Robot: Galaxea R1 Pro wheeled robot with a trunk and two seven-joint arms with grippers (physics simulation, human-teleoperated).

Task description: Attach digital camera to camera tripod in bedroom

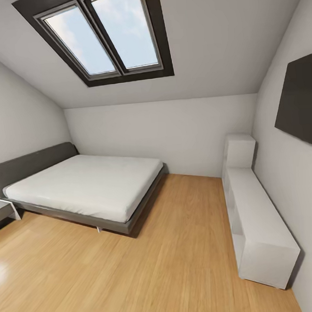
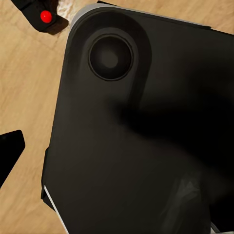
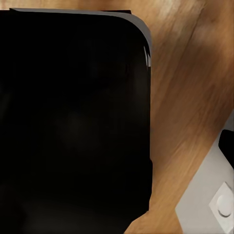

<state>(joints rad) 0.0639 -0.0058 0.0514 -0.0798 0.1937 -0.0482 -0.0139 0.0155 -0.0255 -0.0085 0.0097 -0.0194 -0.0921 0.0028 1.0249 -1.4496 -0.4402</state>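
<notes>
Where the head view looks across the bedroom, a grey-framed bed (image 1: 90, 187) with a smooth white mattress sits on warm plank floor (image 1: 152, 274), under a dark-framed skylight (image 1: 103, 35); a long white shelf (image 1: 259, 222) lines the right wall. Both wrist views show a rounded black panel (image 2: 141, 141) over wood. A small black thing with a red button (image 2: 46, 16), perhaps the camera, lies on the floor. Whether either gripper is open, I cannot tell.
</notes>
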